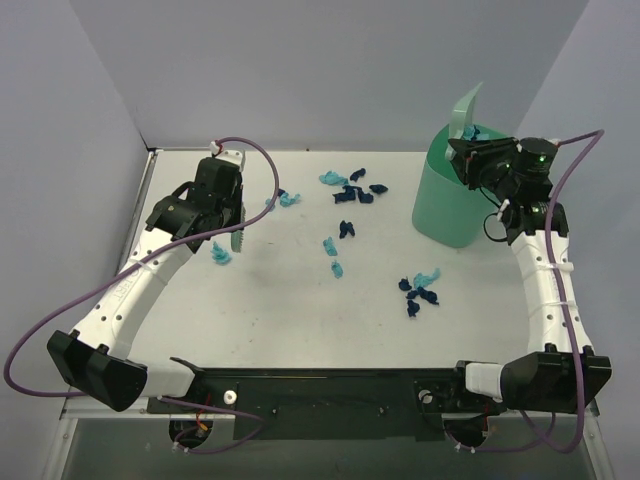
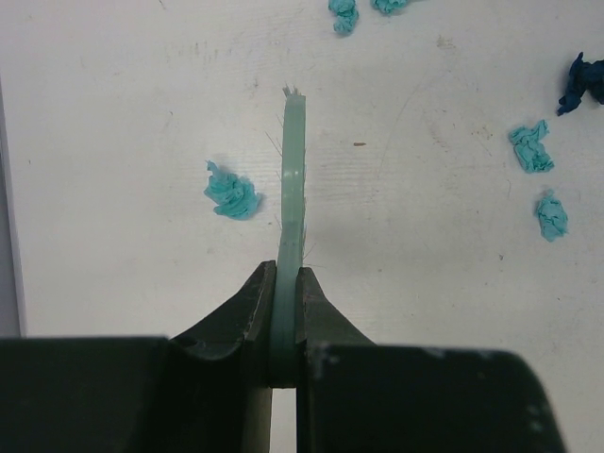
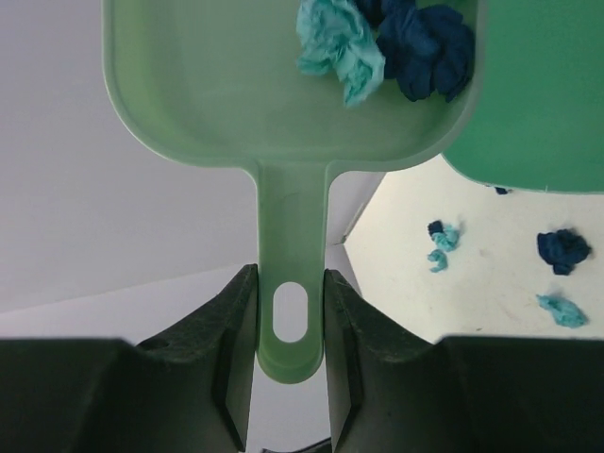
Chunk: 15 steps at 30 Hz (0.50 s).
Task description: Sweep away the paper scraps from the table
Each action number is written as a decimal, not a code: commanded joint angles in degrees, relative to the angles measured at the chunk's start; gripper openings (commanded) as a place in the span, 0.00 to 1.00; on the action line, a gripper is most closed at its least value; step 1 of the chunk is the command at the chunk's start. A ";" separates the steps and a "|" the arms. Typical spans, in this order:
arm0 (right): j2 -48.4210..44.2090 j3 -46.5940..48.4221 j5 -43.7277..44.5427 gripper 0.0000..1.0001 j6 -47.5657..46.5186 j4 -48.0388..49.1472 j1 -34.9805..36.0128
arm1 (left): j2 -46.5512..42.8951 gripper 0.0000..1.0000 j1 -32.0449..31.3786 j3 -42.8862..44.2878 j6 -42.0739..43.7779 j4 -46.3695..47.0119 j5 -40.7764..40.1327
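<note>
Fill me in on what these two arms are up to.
The left gripper is clamped on a green hand brush, held over the table. The right gripper grips a light green dustpan by its handle, up by the green bin at the far right. A few paper scraps sit in the pan, but many teal and navy ones lie scattered over the table, so the sweeping is not done.
</note>
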 commanded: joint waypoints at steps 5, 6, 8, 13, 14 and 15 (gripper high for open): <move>-3.67 -6.91 1.39 0.00 17.65 14.62 -1.18 | -1.01 0.00 0.25 -0.01 -0.54 3.43 0.26; -3.75 -7.18 1.48 0.00 18.19 15.67 -1.18 | -1.01 0.00 0.25 -0.10 -0.54 3.52 0.26; -3.93 -7.62 1.66 0.00 19.50 16.03 -1.09 | -1.01 0.00 0.25 -0.10 -0.54 3.43 0.26; -4.37 -9.99 1.75 0.00 23.37 19.28 -1.09 | -1.45 0.00 0.33 -0.27 -0.46 3.43 0.26; -4.46 -10.00 1.83 0.00 23.38 19.02 -1.00 | -1.45 0.00 0.33 -0.27 -0.46 3.43 0.26; -4.72 -10.17 1.92 0.00 23.38 18.76 -0.91 | -1.54 0.00 0.33 -0.19 -0.54 3.43 0.43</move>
